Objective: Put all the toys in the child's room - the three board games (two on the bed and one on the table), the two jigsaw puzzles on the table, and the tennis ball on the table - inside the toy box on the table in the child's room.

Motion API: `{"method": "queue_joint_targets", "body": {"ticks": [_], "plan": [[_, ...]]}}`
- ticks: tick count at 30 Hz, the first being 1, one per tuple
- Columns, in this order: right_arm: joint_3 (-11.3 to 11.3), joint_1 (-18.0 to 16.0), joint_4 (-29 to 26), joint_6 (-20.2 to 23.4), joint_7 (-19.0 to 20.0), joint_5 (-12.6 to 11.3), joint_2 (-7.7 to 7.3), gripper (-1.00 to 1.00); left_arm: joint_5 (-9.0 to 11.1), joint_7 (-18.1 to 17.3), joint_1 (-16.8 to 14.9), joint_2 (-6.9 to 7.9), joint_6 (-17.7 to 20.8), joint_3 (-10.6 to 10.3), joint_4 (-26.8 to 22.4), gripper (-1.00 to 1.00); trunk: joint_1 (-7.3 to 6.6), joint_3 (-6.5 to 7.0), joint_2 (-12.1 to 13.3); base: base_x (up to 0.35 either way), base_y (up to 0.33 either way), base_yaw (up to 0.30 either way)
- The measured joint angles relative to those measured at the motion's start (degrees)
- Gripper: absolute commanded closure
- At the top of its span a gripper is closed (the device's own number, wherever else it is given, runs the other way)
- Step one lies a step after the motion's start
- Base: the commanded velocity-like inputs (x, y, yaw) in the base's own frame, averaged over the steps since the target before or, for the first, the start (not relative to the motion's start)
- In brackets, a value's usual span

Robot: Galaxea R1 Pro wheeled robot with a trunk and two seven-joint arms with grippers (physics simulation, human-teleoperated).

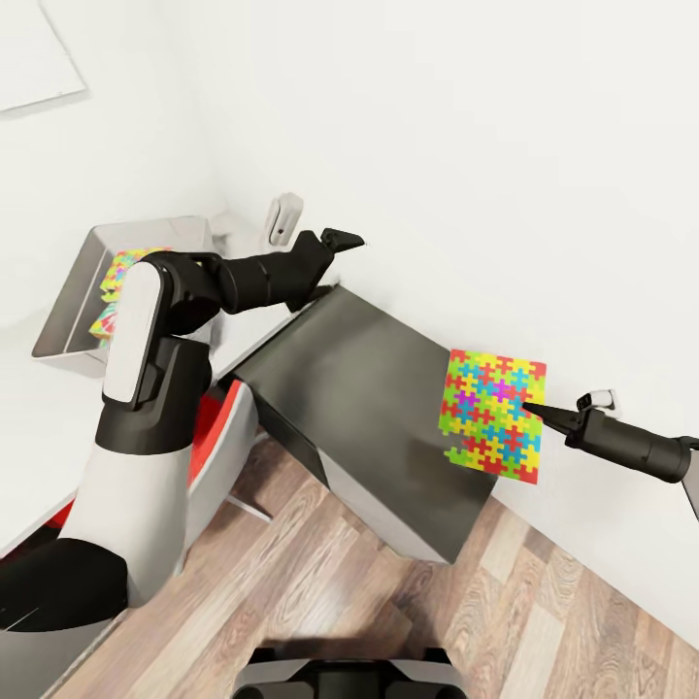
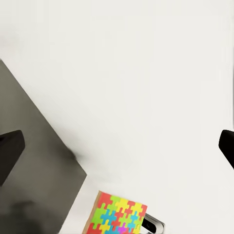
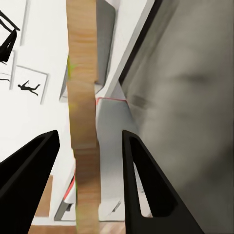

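Holding a jigsaw puzzle (image 1: pixel 492 415) edge-on, right gripper (image 1: pixel 536 411) fingers clamped on it, in the air past the dark counter's (image 1: pixel 369 388) far corner. Left gripper (image 1: pixel 348 239) fingers apart, empty. Carry it level to the toy box (image 1: pixel 73 296), clear its rim, then release.

From the head we look steeply down over both arms onto the dark lower worktop (image 1: pixel 369 388) and plank floor (image 1: pixel 388 602). Our left wrist camera faces the white wall across that worktop's edge, sharing the jigsaw puzzle (image 1: pixel 492 415) with the head view. Our right wrist camera sits tight against the puzzle's brown edge (image 3: pixel 84 122).
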Motion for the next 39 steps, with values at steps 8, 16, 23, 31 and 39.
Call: {"method": "queue_joint_targets", "body": {"ticks": [8,16,23,31,39], "plan": [[0.1,0.0,0.0,0.0,0.0,0.1,0.03,1.0,0.0,0.0,-0.5,0.04,0.2,0.1,0.0,-1.0,0.0,0.75,0.0,0.035,0.102,0.0],[0.1,-0.1,0.0,0.0,0.0,0.2,-0.02,1.0,0.7,0.0,-3.4,1.57,1.7,0.9,-0.1,-1.0,0.01,1.5,0.0,0.01,0.029,0.0],[0.1,-0.1,0.1,0.0,0.0,0.2,-0.05,1.0,3.6,0.0,-4.5,4.1,2.2,1.8,-0.1,-1.0,0.01,2.15,0.0,0.003,0.008,0.0],[0.1,-0.1,0.1,0.0,0.0,0.2,-0.06,1.0,5.4,0.0,-4.7,6.3,2.6,2.4,-0.1,-1.0,0.0,2.9,0.0,0.009,0.026,0.0],[0.0,-0.1,0.2,0.0,0.0,0.2,-0.15,1.0,5.9,-0.1,-5.0,6.75,2.6,2.4,-0.1,-1.0,0.0,3.64,0.0,0.079,0.208,0.0]]}}
